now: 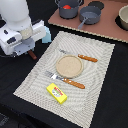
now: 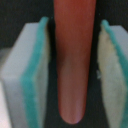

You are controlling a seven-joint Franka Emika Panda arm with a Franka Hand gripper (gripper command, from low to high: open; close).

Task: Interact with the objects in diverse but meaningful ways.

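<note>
My gripper (image 1: 31,51) is at the exterior view's left, over the black table beside the placemat. It is shut on the brown sausage (image 1: 33,55), whose end pokes out below the fingers. In the wrist view the sausage (image 2: 74,60) stands between the two teal-edged pads (image 2: 36,75), with thin dark slits at each side. The light blue cup (image 1: 47,35) is half hidden behind the arm. The grey two-handled pot (image 1: 68,8) with the red tomato (image 1: 66,7) inside stands at the back. The yellow packet (image 1: 57,93) lies on the mat's front.
A striped placemat (image 1: 95,90) carries a tan plate (image 1: 68,64), a knife (image 1: 84,58) and a fork (image 1: 67,80). A brown board (image 1: 107,29) at the back holds a grey pan (image 1: 90,15), a black lid (image 1: 96,4) and a bowl (image 1: 123,17).
</note>
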